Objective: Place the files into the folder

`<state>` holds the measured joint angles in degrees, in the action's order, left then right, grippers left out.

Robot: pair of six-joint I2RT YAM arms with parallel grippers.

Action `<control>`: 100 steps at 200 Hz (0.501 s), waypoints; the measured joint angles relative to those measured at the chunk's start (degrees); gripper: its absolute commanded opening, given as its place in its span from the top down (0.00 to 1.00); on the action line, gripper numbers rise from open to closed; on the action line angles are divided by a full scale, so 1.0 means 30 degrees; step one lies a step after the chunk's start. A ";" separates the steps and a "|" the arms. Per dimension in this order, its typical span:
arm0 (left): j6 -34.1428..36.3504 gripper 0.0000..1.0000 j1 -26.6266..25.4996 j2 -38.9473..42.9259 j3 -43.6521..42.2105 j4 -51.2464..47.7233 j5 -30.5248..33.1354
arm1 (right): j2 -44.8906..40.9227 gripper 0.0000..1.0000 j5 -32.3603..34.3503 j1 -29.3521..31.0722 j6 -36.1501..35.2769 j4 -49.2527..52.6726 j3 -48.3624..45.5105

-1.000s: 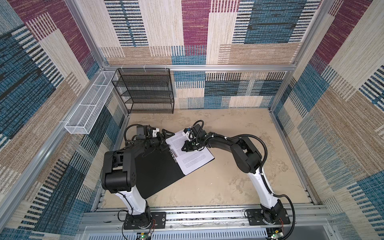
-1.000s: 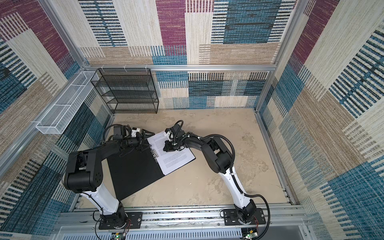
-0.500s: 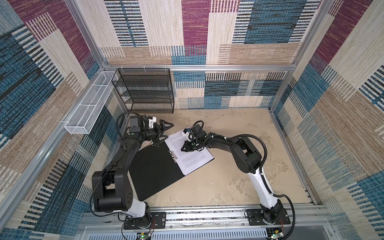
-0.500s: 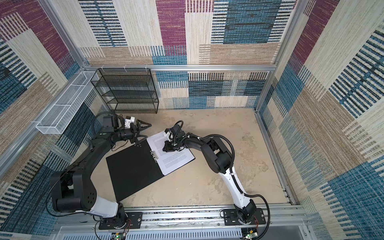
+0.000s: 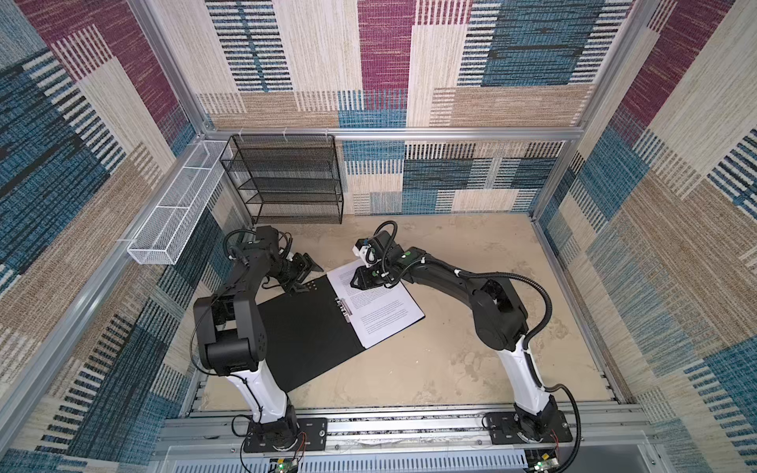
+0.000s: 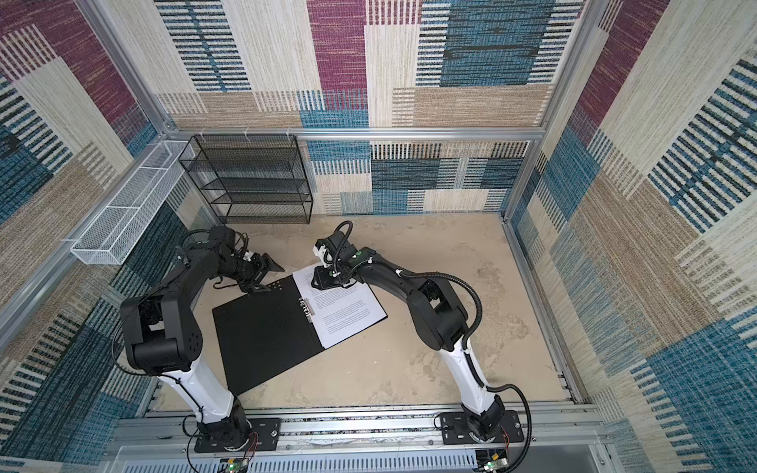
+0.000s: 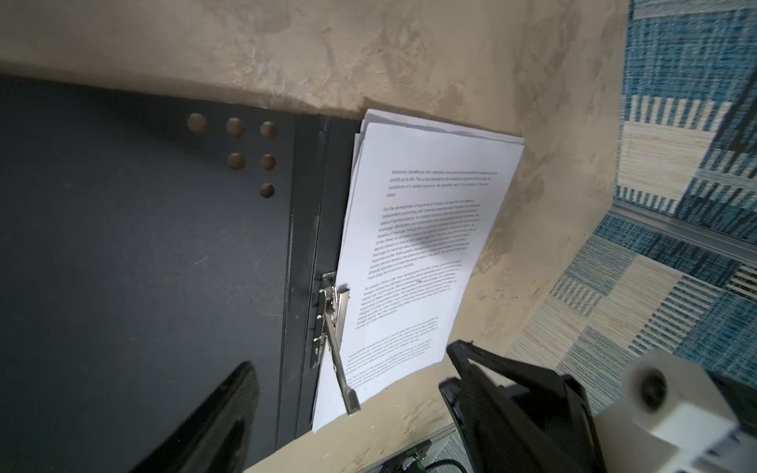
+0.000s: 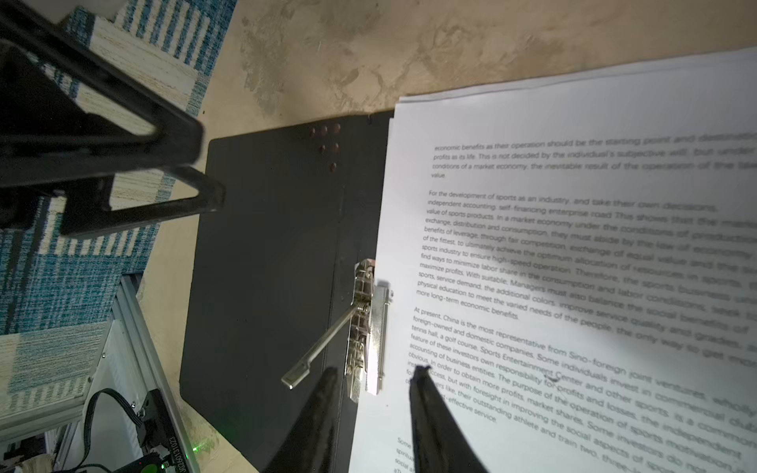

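The folder lies open on the sandy table, black inside up. The files, a stack of white printed sheets, rest on its right half. Along the spine sits the metal clip, its lever standing up. My right gripper is raised over the far part of the sheets, jaws open, both fingers clear of the clip. My left gripper hovers open at the folder's far edge, holding nothing.
A black wire-mesh rack stands against the back wall at the left. A white wire basket hangs on the left wall. An aluminium rail runs along the front, carrying both arm bases. Patterned walls close in the table.
My right gripper's jaws have parted from shut, rising up off the sheets. My left gripper swung up towards the back, then came back down to the folder's far edge, jaws narrower.
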<state>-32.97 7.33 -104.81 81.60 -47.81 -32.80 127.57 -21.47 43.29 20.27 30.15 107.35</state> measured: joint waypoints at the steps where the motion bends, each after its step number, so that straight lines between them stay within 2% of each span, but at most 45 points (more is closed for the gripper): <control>1: 0.0007 0.46 -0.0007 -0.0044 0.0022 -0.0007 0.0007 | 0.0015 0.61 0.0036 0.0007 0.0000 0.0044 0.0036; 45: 0.0066 0.72 -0.0233 -0.2382 0.1122 -0.0219 -0.0233 | 0.1792 0.59 0.1698 0.0969 -0.0597 0.2419 0.3570; 71: 0.0073 0.75 -0.0306 -0.3461 0.1122 -0.0357 -0.0364 | 0.3570 0.56 0.2623 0.1719 -0.1166 0.4357 0.7067; 100: 0.0270 0.78 -0.0590 -0.4204 0.1144 -0.0342 -0.0568 | 0.4371 0.59 0.3169 0.2295 -0.1654 0.6054 0.8801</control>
<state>-32.16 5.56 -117.43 85.03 -48.84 -34.50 140.68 -11.97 50.17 15.31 48.31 133.75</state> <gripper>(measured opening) 0.231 0.405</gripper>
